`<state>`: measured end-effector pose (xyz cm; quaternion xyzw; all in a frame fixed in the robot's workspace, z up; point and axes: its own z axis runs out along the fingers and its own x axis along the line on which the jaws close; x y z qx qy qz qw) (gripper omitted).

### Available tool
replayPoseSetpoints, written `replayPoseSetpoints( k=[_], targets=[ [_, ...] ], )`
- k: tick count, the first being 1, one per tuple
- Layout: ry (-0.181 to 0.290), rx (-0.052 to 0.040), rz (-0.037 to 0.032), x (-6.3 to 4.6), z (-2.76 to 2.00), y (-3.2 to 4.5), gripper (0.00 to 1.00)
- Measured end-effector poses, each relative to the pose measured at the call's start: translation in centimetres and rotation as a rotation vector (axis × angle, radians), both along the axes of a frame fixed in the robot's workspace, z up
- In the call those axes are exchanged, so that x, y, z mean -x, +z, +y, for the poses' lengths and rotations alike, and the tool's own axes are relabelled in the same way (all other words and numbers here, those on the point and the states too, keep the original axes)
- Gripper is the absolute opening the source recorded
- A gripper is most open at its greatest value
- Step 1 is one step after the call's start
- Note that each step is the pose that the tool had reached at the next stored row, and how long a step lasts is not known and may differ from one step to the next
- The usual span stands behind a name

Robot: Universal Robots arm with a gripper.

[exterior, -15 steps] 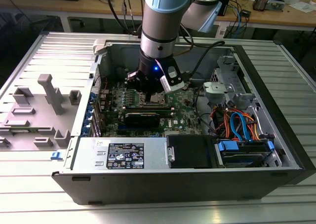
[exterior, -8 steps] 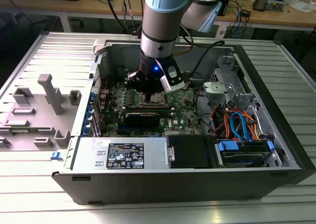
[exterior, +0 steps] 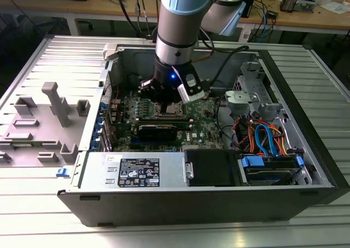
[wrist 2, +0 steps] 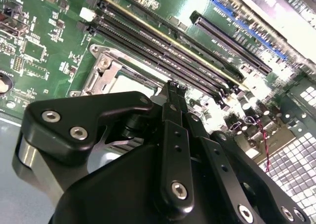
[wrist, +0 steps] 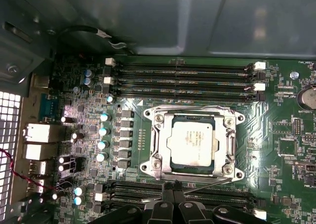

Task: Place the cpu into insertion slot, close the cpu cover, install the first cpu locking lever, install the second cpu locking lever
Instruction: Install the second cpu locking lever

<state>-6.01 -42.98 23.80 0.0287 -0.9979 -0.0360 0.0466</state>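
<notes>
The end effector (wrist: 174, 187) hangs low inside the open computer case (exterior: 306, 199), just beside the insertion slot (wrist: 192, 143), its fingertips pressed together. Directly ahead of it the cpu (wrist: 193, 143) lies flat under the cpu cover (wrist: 229, 135), offering a low, level surface. Rows of memory slots (wrist: 182, 81) flank the socket on the far side, and a second set (wrist: 197, 199) lies beneath the fingertips; both are low. A row of upright capacitors (wrist: 103, 137) stands near one side. Above, the case is open. In the exterior view, a tangle of cables (exterior: 262, 139) crowds the case towards the exterior view's right.
</notes>
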Motion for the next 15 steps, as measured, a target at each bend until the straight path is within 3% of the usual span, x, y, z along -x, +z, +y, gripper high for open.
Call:
replayPoseSetpoints(
  k=[3, 6, 12, 15],
  targets=[
    [0.0, -0.0052, 0.005, 0.0, -0.55, 0.0, 0.11],
    [0.0, -0.011, 0.0064, 0.01, -0.62, -0.01, 0.11],
    [0.006, -0.0364, 0.0088, 0.31, -0.75, -0.36, 0.11],
    [0.007, -0.0394, 0.0114, 0.38, -0.76, -0.62, 0.11]
  ],
)
